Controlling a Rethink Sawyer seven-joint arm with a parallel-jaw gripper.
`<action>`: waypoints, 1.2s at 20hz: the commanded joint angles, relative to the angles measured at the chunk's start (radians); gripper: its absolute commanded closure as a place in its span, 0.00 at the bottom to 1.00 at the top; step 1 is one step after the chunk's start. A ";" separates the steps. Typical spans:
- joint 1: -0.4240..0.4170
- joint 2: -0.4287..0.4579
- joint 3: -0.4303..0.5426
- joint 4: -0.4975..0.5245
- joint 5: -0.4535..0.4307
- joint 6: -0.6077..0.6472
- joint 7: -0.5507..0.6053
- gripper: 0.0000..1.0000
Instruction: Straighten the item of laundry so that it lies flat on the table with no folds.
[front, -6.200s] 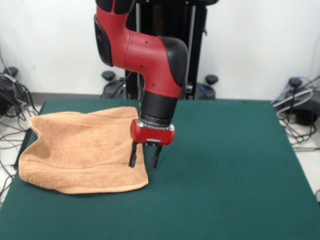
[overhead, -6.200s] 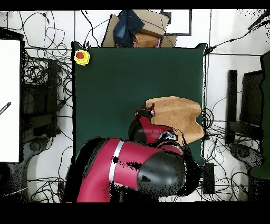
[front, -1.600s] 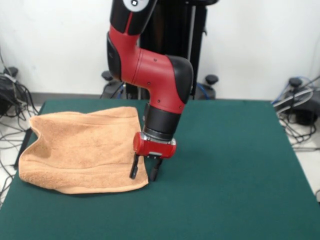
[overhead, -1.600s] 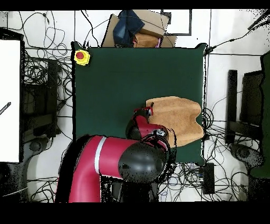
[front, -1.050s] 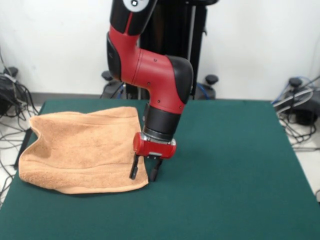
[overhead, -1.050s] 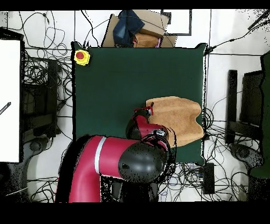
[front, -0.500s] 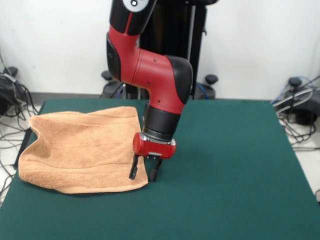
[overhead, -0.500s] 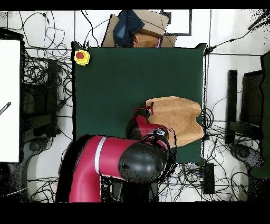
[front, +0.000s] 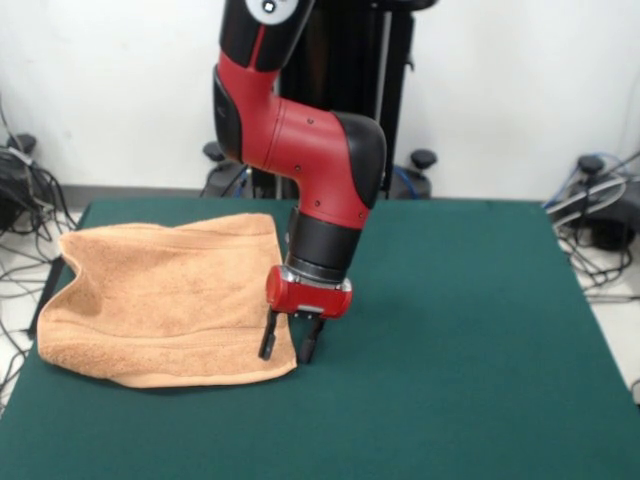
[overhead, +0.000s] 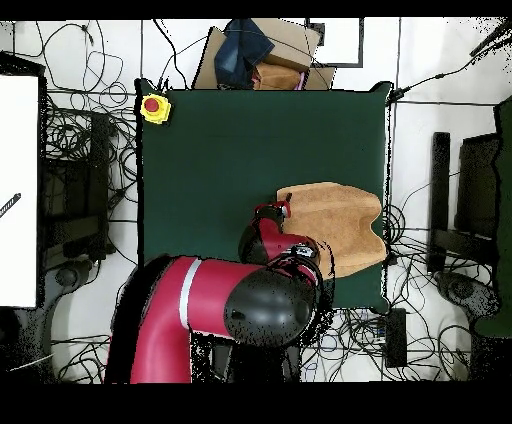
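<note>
White wall behind, cables on the floor at both sides; a dark green worktop (front: 470, 340) fills the lower frame in the front view. At left of that view the peach-orange towel (front: 160, 300) lies on the worktop's left part, its left edge at or slightly over the worktop's edge. It is not flat: the left side dips and bunches, a thin flat hem runs along the near edge, and a flat woven band shows just above that edge. Centre: the red and black arm (front: 310, 160) comes down from the top of the frame, wrist tilted slightly. The tool (front: 288, 346) is at the towel's lower right corner, its two dark fingers (front: 267, 337) spread apart with a gap between them, one over the towel's right hem, the other beside it over bare green. Contact with the cloth cannot be told. Overhead view: a yellow box with a red button (overhead: 154, 107) sits at the worktop's upper left corner; the towel (overhead: 340, 222) lies right of centre near the right edge.
</note>
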 joint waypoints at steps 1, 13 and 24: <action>-0.008 0.100 0.076 -0.190 0.040 0.040 0.120 0.00; -0.007 0.098 0.077 -0.191 0.037 0.044 0.119 0.00; -0.013 0.096 0.083 -0.192 0.017 0.037 0.128 1.00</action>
